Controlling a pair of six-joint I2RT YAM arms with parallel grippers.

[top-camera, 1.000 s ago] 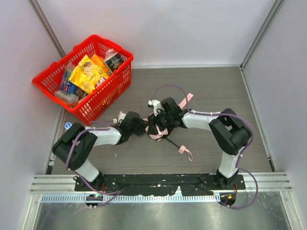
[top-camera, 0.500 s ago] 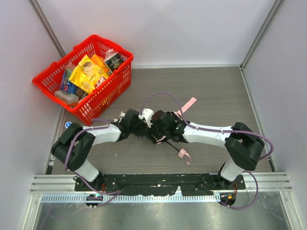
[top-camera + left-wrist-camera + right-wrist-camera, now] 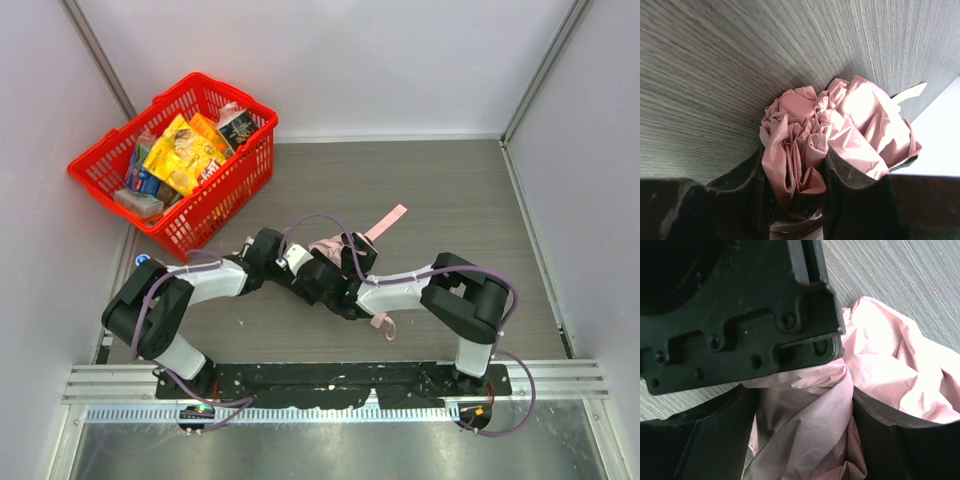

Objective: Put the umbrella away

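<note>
I see the big grey wood-grain table [image 3: 470, 200] first, and the red plastic basket [image 3: 222, 200] full of snack packs sits at its far left corner. My two black and white arms reach in and meet at the middle of the table, the left arm [image 3: 200, 285] from the left and the right arm [image 3: 440, 290] from the right. The pale pink cloth folding umbrella [image 3: 335, 245] lies right there between them, scrunched into a soft bunch, well apart from the basket. Both arms are about as near to it as each other. The left gripper [image 3: 797, 172] is squeezed onto a fold of the pink cloth. The right gripper [image 3: 805, 440] has its fingers wide apart with pink cloth between them, and I cannot tell if they are pressing it or just standing around it. A flat pink strap [image 3: 390, 217] pokes out on the far right side, and the small pink loop [image 3: 384, 322] lies on the near side, so I think the umbrella runs from far to near. I cannot see the thin shaft or the handle at all, since the grippers cover them from above. A black block [image 3: 740, 330] fills the top of the right wrist view, and I cannot tell for sure what it is.
</note>
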